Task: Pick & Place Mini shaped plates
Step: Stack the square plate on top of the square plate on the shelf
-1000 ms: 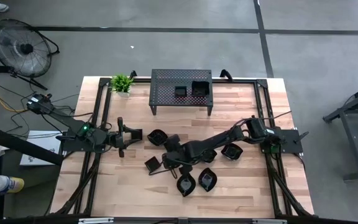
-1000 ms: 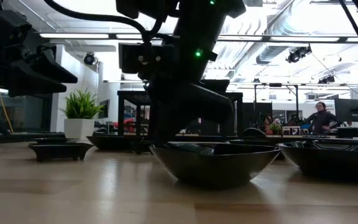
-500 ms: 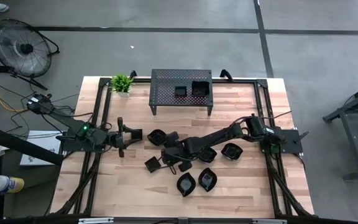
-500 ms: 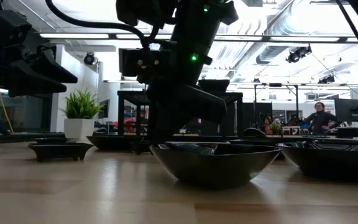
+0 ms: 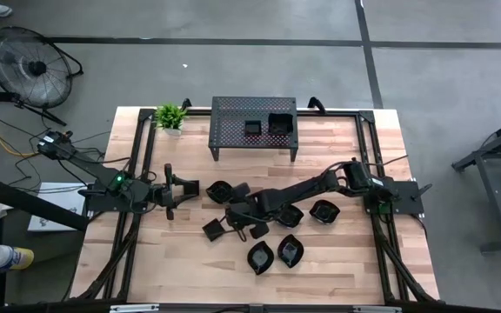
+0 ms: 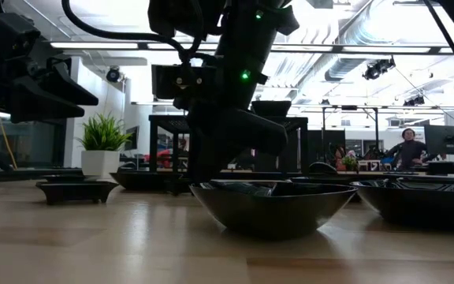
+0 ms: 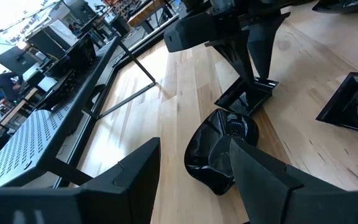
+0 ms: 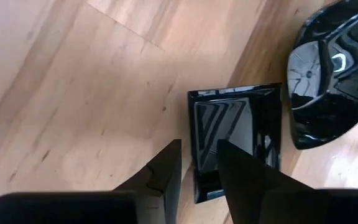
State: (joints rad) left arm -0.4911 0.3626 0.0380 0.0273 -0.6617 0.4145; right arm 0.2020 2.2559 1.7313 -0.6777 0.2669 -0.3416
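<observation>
Right gripper (image 5: 236,223) reaching low over the wooden surface (image 5: 337,261) among scattered mini shaped plates (image 5: 272,254) in the high view, left gripper (image 5: 179,189) waiting released beside a leaf-shaped plate (image 5: 219,191). In the right wrist view, fingers (image 8: 241,171) straddling the rim of a square plate (image 8: 235,134), narrowly parted, grip impossible to confirm.

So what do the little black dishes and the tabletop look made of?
The small square dish looks like glazed ceramic or glossy plastic: sharp mirror-like highlights, the same as on the roundish dish beside it; which of the two cannot be told. The tabletop looks like sealed light wood, with visible grain and plank seams.
</observation>
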